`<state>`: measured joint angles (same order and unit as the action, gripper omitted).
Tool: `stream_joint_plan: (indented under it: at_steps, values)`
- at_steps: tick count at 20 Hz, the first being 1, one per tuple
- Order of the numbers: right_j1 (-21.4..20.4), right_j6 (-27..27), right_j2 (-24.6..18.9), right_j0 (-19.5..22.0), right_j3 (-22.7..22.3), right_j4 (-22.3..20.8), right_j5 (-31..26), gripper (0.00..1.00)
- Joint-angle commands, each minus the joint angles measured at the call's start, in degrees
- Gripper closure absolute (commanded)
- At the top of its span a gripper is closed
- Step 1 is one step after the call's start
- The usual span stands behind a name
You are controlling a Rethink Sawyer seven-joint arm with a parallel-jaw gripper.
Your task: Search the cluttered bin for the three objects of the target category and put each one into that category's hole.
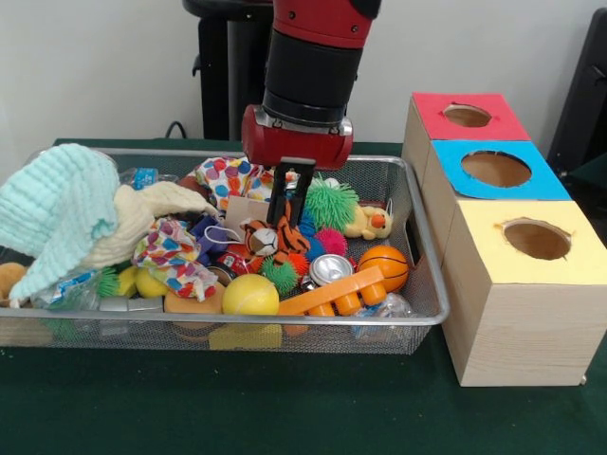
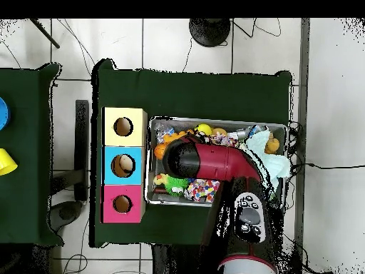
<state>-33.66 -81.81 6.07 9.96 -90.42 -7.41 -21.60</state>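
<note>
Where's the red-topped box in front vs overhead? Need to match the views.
Front view: the red-topped box is at upper right, the farthest of three boxes, behind the blue-topped box.
Overhead view: the same red-topped box is at lower left, the lowest of the column.
Shared landmark: the wire mesh bin beside the boxes.

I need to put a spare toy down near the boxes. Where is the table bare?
The green cloth in front of the wire basket and the yellow-topped box is bare. The basket itself is crowded, with the gripper down over the striped tiger.
</note>
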Motion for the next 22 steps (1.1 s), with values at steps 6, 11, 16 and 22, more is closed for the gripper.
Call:
stream_joint_plan:
  at_steps: [6, 11, 16, 22]
  values:
    - [-1.03, -7.88, -1.19, -1.27, -1.07, 0.24, -6.10, 1.00]
    - [-2.78, -8.66, -1.56, -1.62, -2.79, 1.19, -6.75, 1.00]
    - [-4.38, -8.83, -1.67, -2.18, -2.22, 2.46, -10.39, 1.00]
    - [-5.61, -8.70, -1.89, -2.21, -2.33, 2.75, -12.41, 1.00]
